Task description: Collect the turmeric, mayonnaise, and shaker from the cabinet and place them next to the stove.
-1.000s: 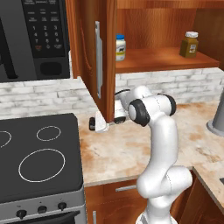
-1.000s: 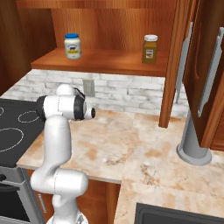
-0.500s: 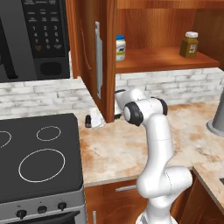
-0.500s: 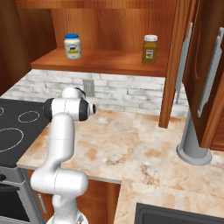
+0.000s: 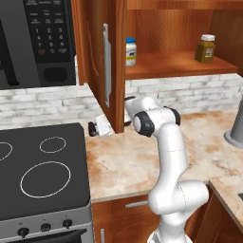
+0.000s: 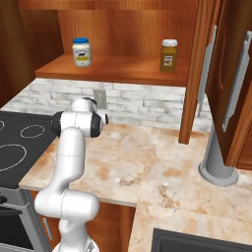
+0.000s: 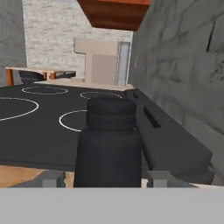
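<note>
Hand view: the gripper [image 7: 105, 178] stands parted, its grey fingertips [image 7: 49, 178] either side of the tiny all-black bottle-shaped shaker [image 7: 108, 142], upright on the counter beside the black glass stove [image 5: 40, 166]. Above, on the reddish-brown wooden cabinet [image 5: 175, 64] shelf, stand the blue-lidded white mayonnaise jar [image 5: 130, 51] and the jar of mustard-brown turmeric [image 5: 205, 48].

Cabinet door [image 5: 102, 71] is hiding part of gripper [image 5: 98, 129]; shaker [image 7: 108, 144] base is running below hand view's edge.
</note>
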{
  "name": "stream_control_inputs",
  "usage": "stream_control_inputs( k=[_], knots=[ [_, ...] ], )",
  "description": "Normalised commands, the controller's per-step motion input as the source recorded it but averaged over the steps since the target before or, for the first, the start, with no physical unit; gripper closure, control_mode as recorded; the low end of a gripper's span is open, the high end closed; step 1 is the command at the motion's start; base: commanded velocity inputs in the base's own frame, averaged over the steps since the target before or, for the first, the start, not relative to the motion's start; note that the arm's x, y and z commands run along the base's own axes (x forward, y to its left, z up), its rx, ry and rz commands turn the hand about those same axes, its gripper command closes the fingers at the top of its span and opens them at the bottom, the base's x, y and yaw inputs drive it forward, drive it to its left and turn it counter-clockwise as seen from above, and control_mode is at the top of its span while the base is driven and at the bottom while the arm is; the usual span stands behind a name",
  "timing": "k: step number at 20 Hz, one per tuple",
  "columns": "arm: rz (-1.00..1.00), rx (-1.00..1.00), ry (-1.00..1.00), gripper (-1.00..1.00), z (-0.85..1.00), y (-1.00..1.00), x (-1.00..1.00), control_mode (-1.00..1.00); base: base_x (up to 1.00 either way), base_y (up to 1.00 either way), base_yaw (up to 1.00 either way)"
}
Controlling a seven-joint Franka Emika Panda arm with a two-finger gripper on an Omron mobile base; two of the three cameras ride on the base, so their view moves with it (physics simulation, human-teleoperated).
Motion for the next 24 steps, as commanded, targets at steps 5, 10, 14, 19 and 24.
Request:
stream_control_inputs(
  k=[5, 10, 14, 19, 24],
  knots=[
    [0.00, 0.04, -0.04, -1.00, 0.00, -0.36, -0.12, -1.00, 0.00, 0.00, 0.00],
    [0.00, 0.03, -0.05, -1.00, 0.08, -0.43, -0.12, -1.00, 0.00, 0.00, 0.00],
    [0.00, 0.02, -0.10, -1.00, 0.36, -0.54, -0.21, -1.00, 0.00, 0.00, 0.00],
    [-0.22, 0.08, -0.08, -1.00, 0.56, -0.37, -0.66, -1.00, 0.00, 0.00, 0.00],
    [-0.33, 0.09, 0.00, -1.00, 0.55, -0.39, -0.70, -1.00, 0.00, 0.00, 0.00]
  ],
)
